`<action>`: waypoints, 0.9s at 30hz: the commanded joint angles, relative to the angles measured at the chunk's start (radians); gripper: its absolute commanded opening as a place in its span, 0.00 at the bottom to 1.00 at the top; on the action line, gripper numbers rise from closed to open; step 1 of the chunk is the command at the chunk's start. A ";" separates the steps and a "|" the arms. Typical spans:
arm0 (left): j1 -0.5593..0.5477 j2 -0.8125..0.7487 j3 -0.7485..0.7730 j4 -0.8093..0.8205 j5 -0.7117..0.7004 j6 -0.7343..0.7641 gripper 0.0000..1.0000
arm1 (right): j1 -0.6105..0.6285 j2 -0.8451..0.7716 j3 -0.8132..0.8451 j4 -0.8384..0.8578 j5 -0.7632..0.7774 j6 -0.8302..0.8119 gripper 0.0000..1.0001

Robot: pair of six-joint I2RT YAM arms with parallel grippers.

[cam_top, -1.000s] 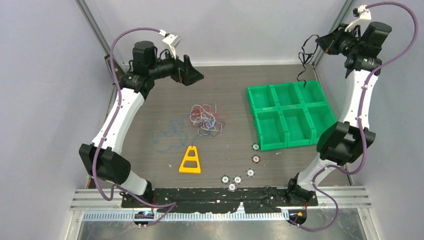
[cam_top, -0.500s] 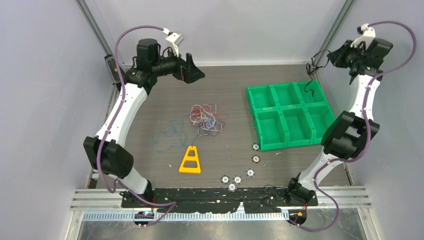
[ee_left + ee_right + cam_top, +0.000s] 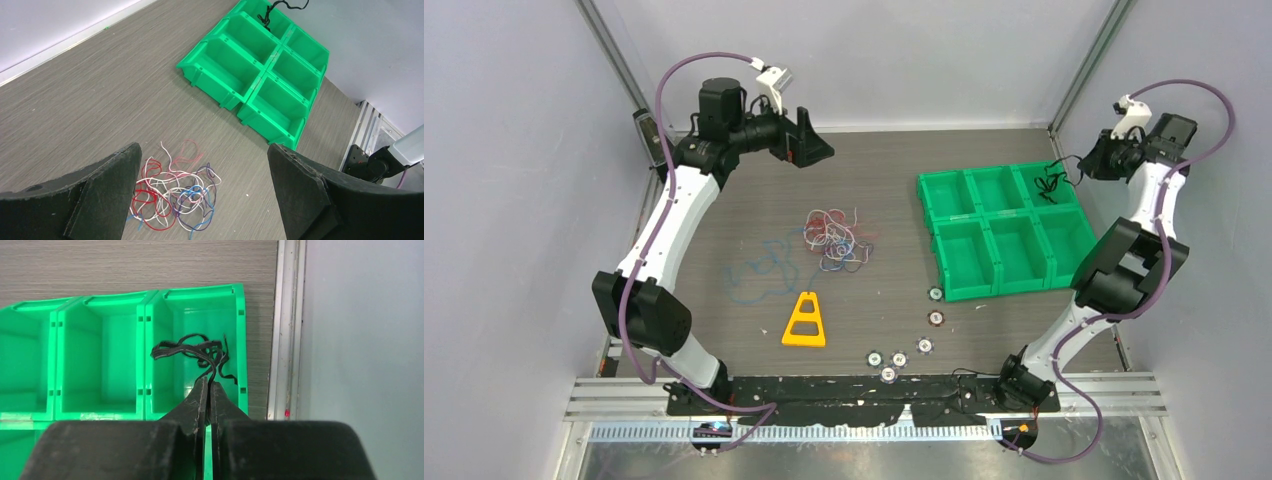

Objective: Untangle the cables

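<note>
The cables [image 3: 834, 238] lie as a tangled bundle of red, white, blue and purple strands mid-table, also in the left wrist view [image 3: 170, 189]. A loose blue cable [image 3: 759, 272] lies apart to their left. My left gripper [image 3: 812, 150] is open and empty, high over the table's back, with the bundle below between its fingers [image 3: 204, 146]. My right gripper [image 3: 1084, 165] is shut on a black cable [image 3: 202, 351], which hangs into the back right compartment of the green bin [image 3: 145, 305]. The black cable also shows in the top view [image 3: 1052, 183].
The green six-compartment bin [image 3: 964, 225] stands at the right, also in the left wrist view [image 3: 260, 80]. A yellow triangle [image 3: 805, 320] lies in front of the cables. Several poker chips [image 3: 899, 358] lie near the front edge. A metal rail [image 3: 287, 325] runs beside the bin.
My right gripper has come down and to the right with the black cable, lowering it from above the back corner into the bin's back right compartment. The left arm dipped slightly, then held still.
</note>
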 commanded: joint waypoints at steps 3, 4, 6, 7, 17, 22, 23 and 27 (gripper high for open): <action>-0.004 -0.019 -0.004 -0.025 -0.028 0.026 0.99 | 0.079 0.148 0.174 -0.132 0.098 -0.122 0.05; -0.004 -0.017 -0.004 -0.039 -0.035 0.035 1.00 | 0.100 0.165 0.203 -0.140 0.127 -0.128 0.05; -0.004 -0.013 0.001 -0.072 -0.042 0.047 1.00 | 0.131 0.209 0.232 -0.148 0.171 -0.141 0.05; -0.005 -0.011 0.003 -0.085 -0.044 0.051 1.00 | 0.140 0.232 0.240 -0.148 0.201 -0.151 0.05; -0.007 0.012 0.031 -0.140 -0.059 0.074 1.00 | 0.203 0.281 0.231 -0.205 0.441 -0.246 0.05; -0.011 0.027 0.048 -0.157 -0.059 0.079 1.00 | 0.196 0.243 0.219 -0.263 0.489 -0.283 0.16; -0.012 0.026 0.048 -0.159 -0.060 0.081 1.00 | 0.196 0.237 0.220 -0.271 0.485 -0.285 0.21; -0.013 0.024 0.048 -0.172 -0.085 0.093 1.00 | 0.195 0.203 0.248 -0.317 0.473 -0.281 0.46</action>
